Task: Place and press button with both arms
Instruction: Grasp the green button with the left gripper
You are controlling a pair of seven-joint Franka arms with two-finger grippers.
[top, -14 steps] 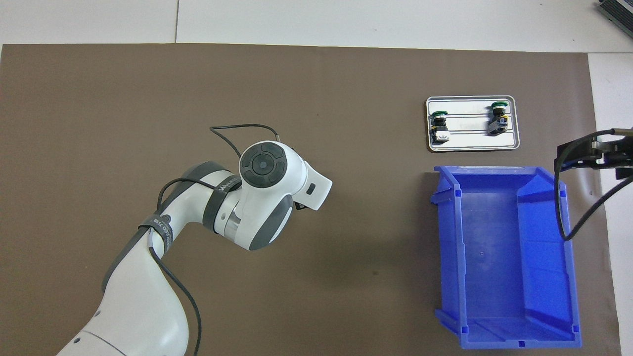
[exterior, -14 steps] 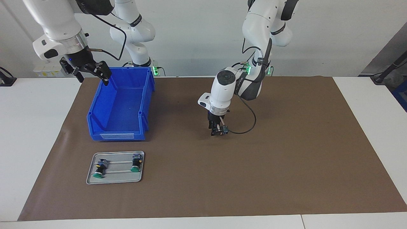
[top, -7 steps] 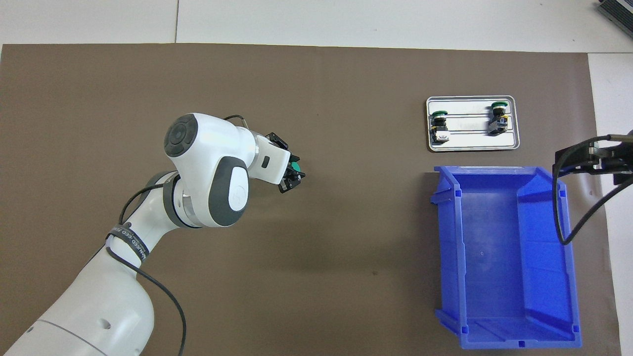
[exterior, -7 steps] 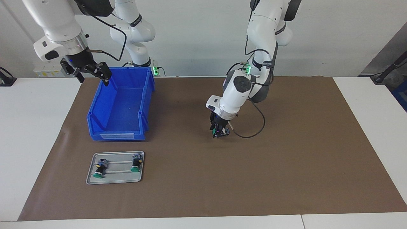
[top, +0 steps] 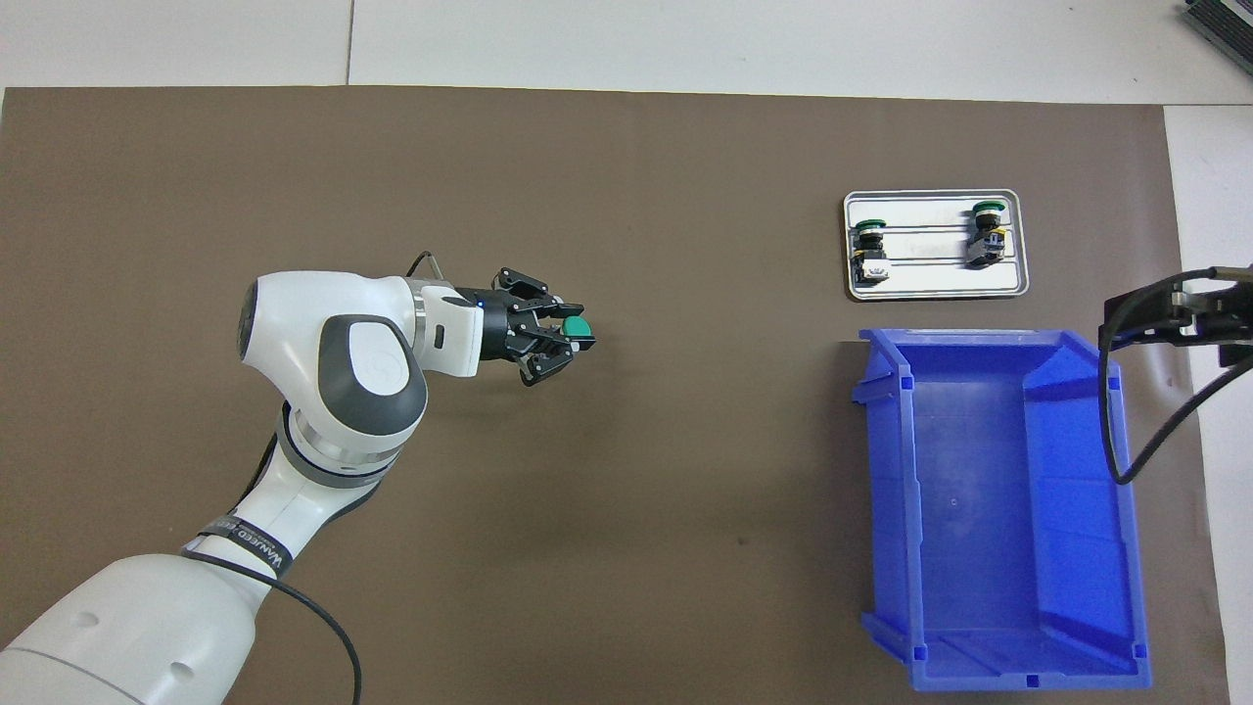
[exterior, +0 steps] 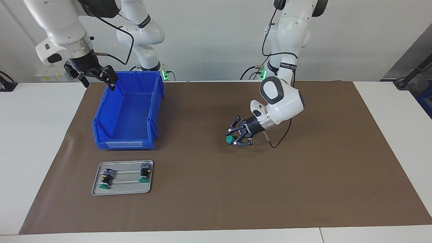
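left arm: bent low, wrist turned sideways, left end effector (exterior: 234,138) gripping | right arm: raised, waiting, right end effector (exterior: 98,76) spread wide, pointing down

3 btns (exterior: 230,139), 1 tray (exterior: 96,189), 1 bin (exterior: 125,144), 2 arms (exterior: 281,101).

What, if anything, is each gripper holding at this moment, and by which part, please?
The left gripper holds a green-capped push-button by its black body, cap pointing outward. The right gripper, over the blue bin's rim, holds nothing.
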